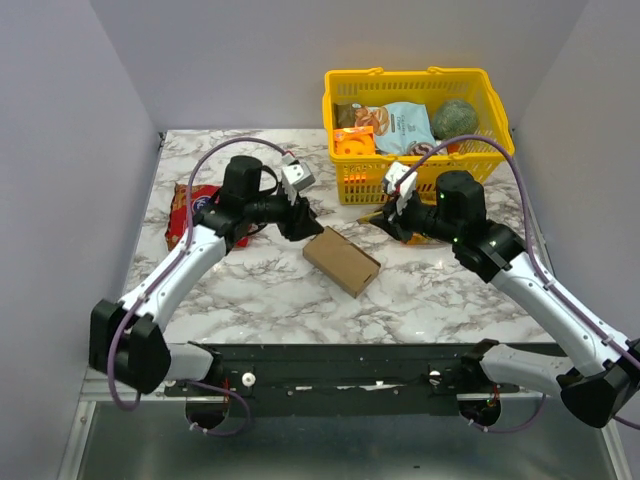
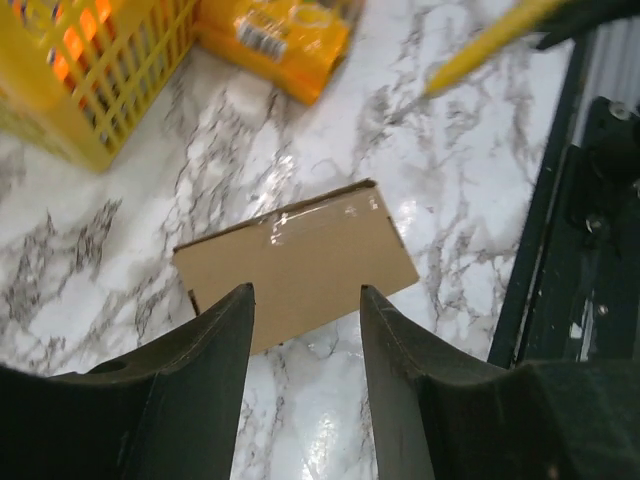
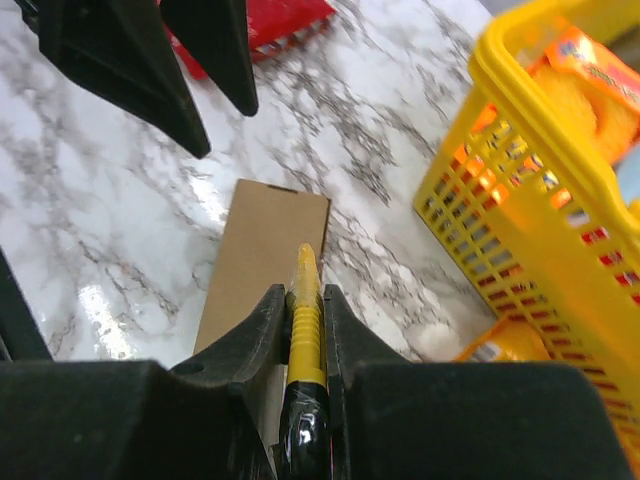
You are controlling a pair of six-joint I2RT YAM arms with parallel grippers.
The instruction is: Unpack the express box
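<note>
The right gripper (image 3: pixel 305 292) has its two fingers pressed together on a yellow pen-shaped tool (image 3: pixel 305 335), whose black body sits back between the pads and whose yellow tip juts forward, pointing over the express box (image 1: pixel 342 260). The left gripper (image 2: pixel 305 292) stands spread, its dark fingers (image 2: pixel 215 360) apart with nothing between them (the box shows through the gap, lying below on the table). In the right wrist view those same fingers hang well above the marble at the box's far end, not touching it as far as can be told.

The express box lies flat and closed on the marble table (image 1: pixel 250 300), between the two grippers and a little nearer the arm bases, set at a slant to the table edge. A shiny strip of clear tape crosses its upper face.

Behind the right gripper stands a yellow plastic basket (image 1: pixel 405 75) at the far right of the table, holding several snack packets. An orange snack bag (image 2: pixel 280 35) lies on the marble just beside the basket's near wall. A red snack bag (image 1: pixel 185 205) lies by the left edge, partly under the left arm.
</note>
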